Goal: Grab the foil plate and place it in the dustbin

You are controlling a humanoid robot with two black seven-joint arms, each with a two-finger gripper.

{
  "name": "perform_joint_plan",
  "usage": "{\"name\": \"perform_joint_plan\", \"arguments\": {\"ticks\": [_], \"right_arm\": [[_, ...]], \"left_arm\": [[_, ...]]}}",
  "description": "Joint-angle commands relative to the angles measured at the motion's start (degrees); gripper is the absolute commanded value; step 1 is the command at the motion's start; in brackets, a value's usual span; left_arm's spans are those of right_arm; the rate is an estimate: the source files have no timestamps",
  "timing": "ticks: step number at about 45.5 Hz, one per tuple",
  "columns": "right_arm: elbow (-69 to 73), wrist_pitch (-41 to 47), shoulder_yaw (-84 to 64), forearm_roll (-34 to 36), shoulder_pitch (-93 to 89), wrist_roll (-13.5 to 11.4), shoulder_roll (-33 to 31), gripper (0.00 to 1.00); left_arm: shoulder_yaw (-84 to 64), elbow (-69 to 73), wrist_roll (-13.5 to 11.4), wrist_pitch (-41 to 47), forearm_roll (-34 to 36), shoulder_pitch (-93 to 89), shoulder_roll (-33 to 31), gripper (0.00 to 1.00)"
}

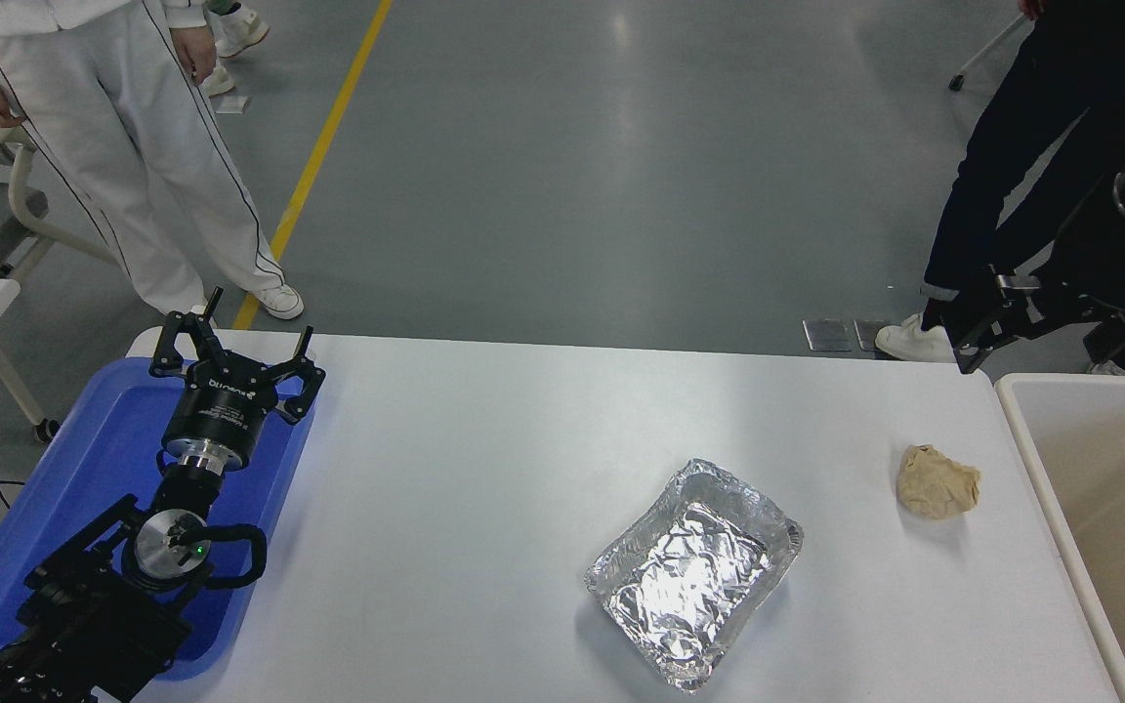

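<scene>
The foil plate (694, 571), a shiny crinkled silver tray, lies flat on the white table (484, 449), right of centre and near the front edge. The dustbin (1021, 430), a cream bin with a thick rim, stands against the table's right end, partly cut off by the picture. My right gripper (975, 344) hangs beyond the table's far right corner, well away from the plate; its arm comes in from the right edge. My left gripper (235, 342) is parked open over the blue tray, holding nothing.
A crumpled tan paper ball (937, 480) lies between the foil plate and the dustbin. A flat blue tray (94, 459) sits at the table's left end. One person in white stands at the far left, another in dark clothes at the far right.
</scene>
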Motion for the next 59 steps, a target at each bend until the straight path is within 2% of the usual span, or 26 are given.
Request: {"name": "perform_joint_plan", "arguments": {"ticks": [1, 59], "right_arm": [[0.00, 0.00, 0.02, 0.00, -0.63, 0.02, 0.24, 1.00], [0.00, 0.00, 0.37, 0.09, -1.95, 0.02, -0.11, 1.00]], "left_arm": [[0.01, -0.01, 0.00, -0.04, 0.02, -0.02, 0.00, 1.00], [0.01, 0.08, 0.00, -0.04, 0.02, 0.07, 0.00, 1.00]]}}
